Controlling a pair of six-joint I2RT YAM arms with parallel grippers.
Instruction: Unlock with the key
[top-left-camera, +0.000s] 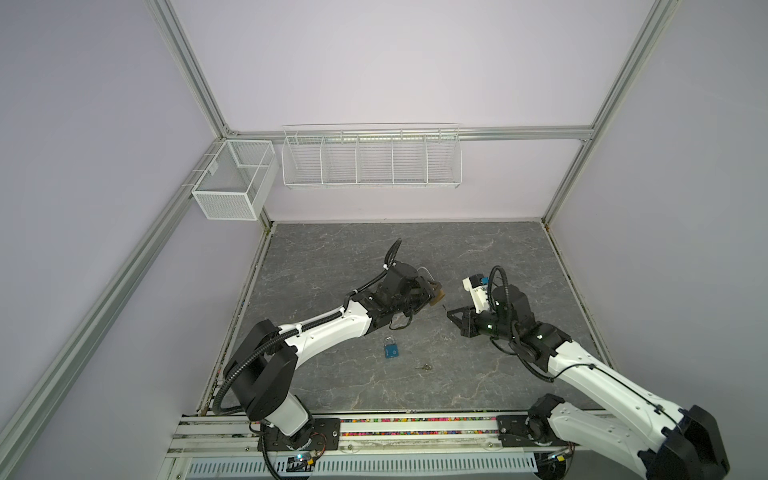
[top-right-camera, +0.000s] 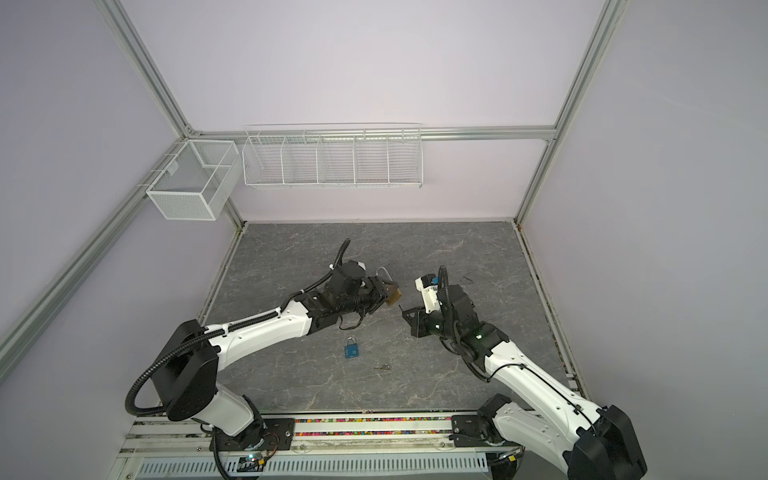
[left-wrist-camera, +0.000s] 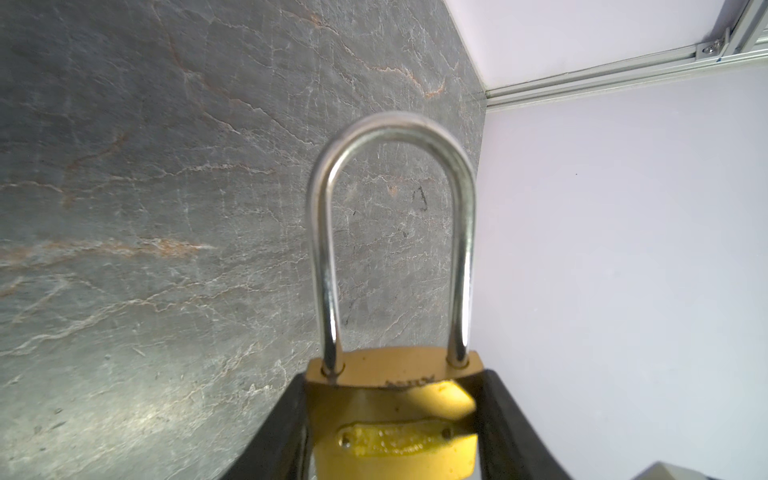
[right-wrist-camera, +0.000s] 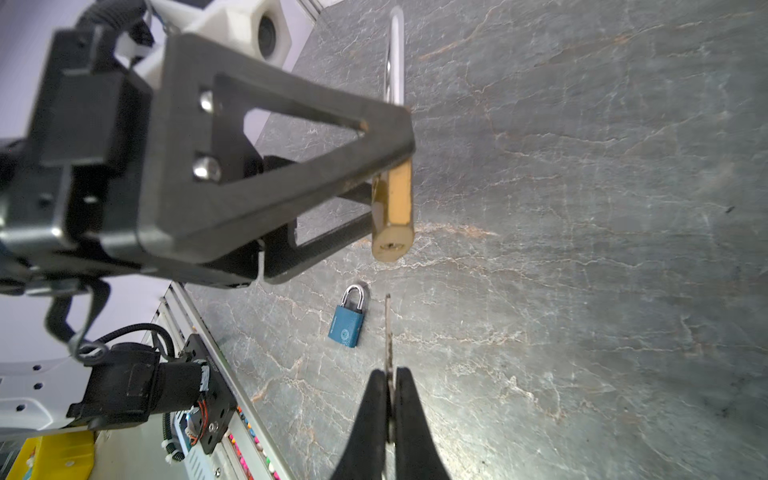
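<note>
A brass padlock (left-wrist-camera: 395, 415) with a long steel shackle (left-wrist-camera: 390, 124) is held off the table, my left gripper (left-wrist-camera: 392, 380) shut on its body from both sides. In both top views it sits mid-table (top-left-camera: 437, 296) (top-right-camera: 394, 297). My right gripper (right-wrist-camera: 389, 374) is shut on a thin key (right-wrist-camera: 388, 328), whose blade sticks out toward the padlock's keyhole end (right-wrist-camera: 388, 246). A short gap remains between key tip and keyhole. In a top view the right gripper (top-left-camera: 451, 312) faces the padlock from the right, a little apart.
A blue padlock (top-left-camera: 391, 350) (right-wrist-camera: 347, 322) lies on the grey stone table below the grippers, and a second small key (top-left-camera: 424, 367) lies just to its right. A white wire rack (top-left-camera: 371, 158) hangs on the back wall and a mesh basket (top-left-camera: 232, 183) on the left wall.
</note>
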